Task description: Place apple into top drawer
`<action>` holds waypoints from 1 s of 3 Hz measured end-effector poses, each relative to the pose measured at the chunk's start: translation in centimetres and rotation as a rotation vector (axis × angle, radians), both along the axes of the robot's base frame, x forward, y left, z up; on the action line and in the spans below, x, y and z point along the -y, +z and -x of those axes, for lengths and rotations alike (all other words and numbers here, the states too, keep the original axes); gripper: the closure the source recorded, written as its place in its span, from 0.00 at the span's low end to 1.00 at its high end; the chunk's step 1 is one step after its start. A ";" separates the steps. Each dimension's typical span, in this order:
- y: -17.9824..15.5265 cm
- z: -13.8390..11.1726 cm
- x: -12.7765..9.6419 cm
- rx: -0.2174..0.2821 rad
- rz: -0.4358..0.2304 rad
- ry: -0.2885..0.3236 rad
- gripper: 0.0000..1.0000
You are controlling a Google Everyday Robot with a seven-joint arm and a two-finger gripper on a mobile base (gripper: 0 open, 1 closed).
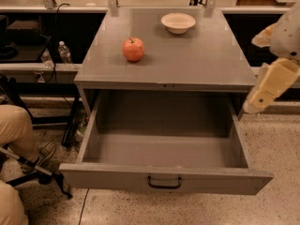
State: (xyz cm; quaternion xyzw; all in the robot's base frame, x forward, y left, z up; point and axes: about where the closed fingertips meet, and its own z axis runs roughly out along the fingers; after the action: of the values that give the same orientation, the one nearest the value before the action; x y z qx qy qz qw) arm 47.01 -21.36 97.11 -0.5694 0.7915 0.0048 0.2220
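Apple (133,49) sits on the grey cabinet top (197,60), left of centre, stem up. Below it the top drawer (164,179) stands open. Cream bowl (178,22) sits at the back of the top. My gripper (262,90) hangs at the far right, beside the cabinet, well apart from the apple. Released or clenched, I cannot tell.

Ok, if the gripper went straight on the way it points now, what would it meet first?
Probably the right wall of the open top drawer: the gripper, at the picture's right edge, slants down and left toward it. Depth is unclear, so it might pass in front. The apple lies off that line.
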 end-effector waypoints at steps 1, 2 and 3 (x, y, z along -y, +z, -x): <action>-2.4 -4.9 -0.8 0.035 -0.192 -0.070 0.00; -3.1 -7.8 -1.2 0.074 -0.308 -0.112 0.00; -2.9 -10.5 -1.7 0.112 -0.440 -0.172 0.00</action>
State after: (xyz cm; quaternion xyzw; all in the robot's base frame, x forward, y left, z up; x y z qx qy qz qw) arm 57.54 -19.69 94.22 -0.4373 0.8035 0.1267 0.3836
